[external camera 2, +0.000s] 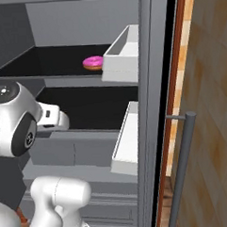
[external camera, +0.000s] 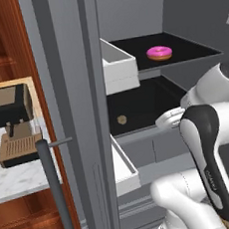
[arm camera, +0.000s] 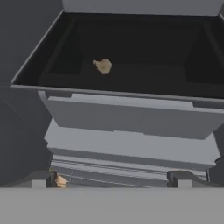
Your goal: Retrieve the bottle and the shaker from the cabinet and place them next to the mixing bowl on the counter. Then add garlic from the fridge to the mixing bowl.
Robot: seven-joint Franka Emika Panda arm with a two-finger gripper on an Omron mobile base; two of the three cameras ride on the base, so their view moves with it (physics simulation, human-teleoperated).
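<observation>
Hand view has the garlic (arm camera: 103,66) sitting upper left on the fridge (arm camera: 131,122) shelf, not grabbed yet. Gripper (arm camera: 114,178) is spread wide, holding nothing, so pickup and bowl drop are left.

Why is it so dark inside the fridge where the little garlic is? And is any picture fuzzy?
In the hand view, the tiny greyish-brown garlic lump looks soft and blurry on the black shelf of the tall grey steel fridge; in the left base view, that shelf is dim, so the garlic barely stands out; in the right base view, the pink-iced doughnut looks bright and sharp.
</observation>
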